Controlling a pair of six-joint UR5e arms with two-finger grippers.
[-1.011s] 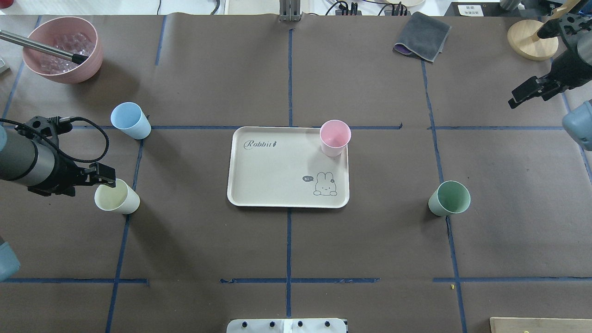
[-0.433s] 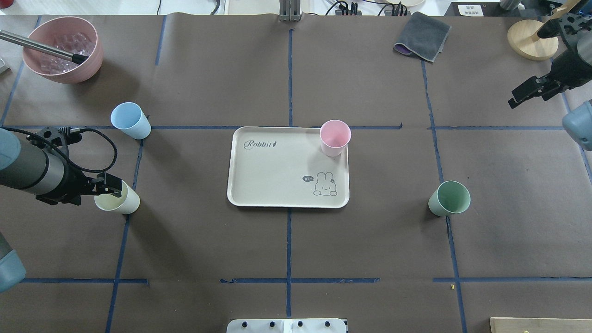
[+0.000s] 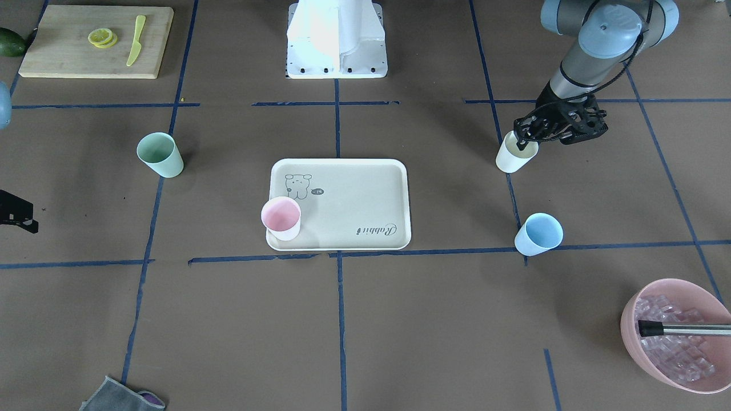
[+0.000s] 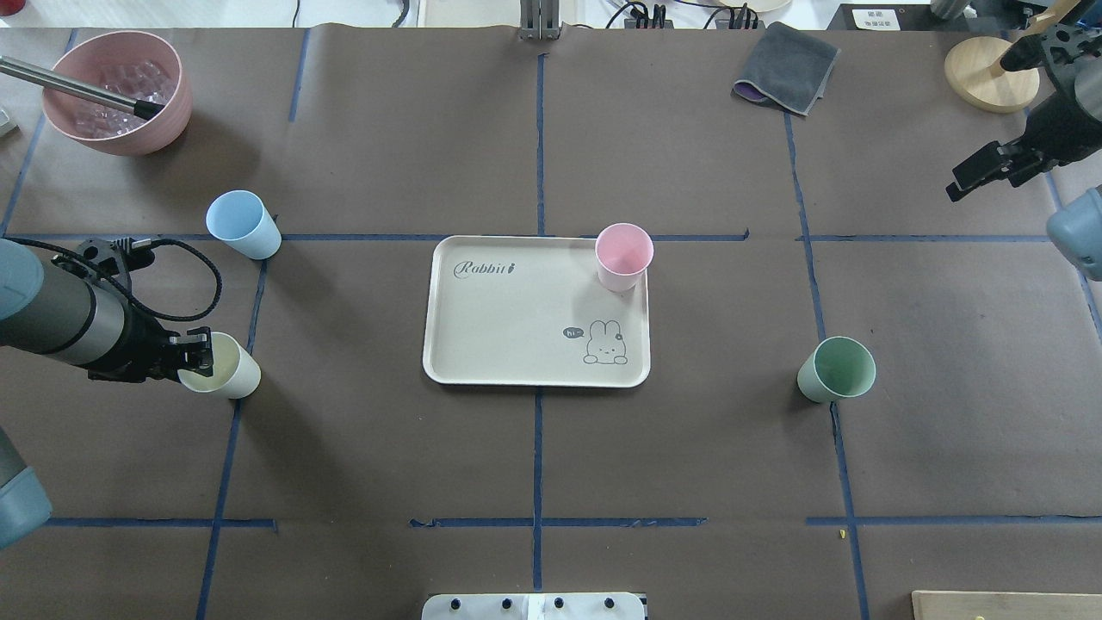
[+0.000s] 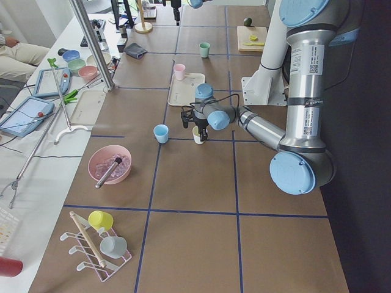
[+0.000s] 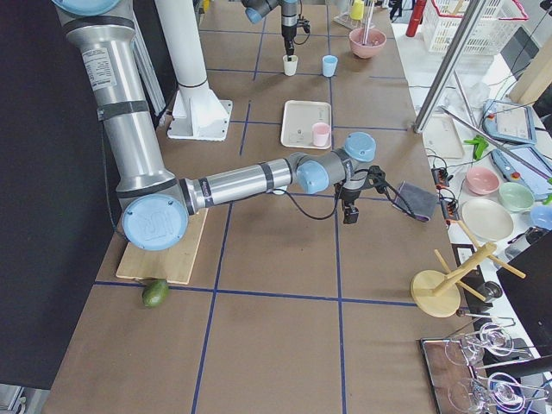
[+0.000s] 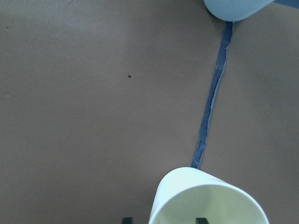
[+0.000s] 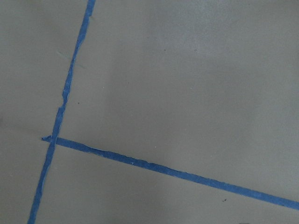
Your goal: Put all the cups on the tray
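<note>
On tray [image 4: 516, 319], one upright pink cup [image 4: 623, 256].

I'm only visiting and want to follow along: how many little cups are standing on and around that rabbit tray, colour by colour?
Pink cup: 1
Cream-white cup: 1
Light blue cup: 1
Mint green cup: 1
Total: 4

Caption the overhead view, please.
Left gripper at the cream-white tapered cup, one finger inside; pale pink tapered cup on cream-beige rectangular tray.
</note>
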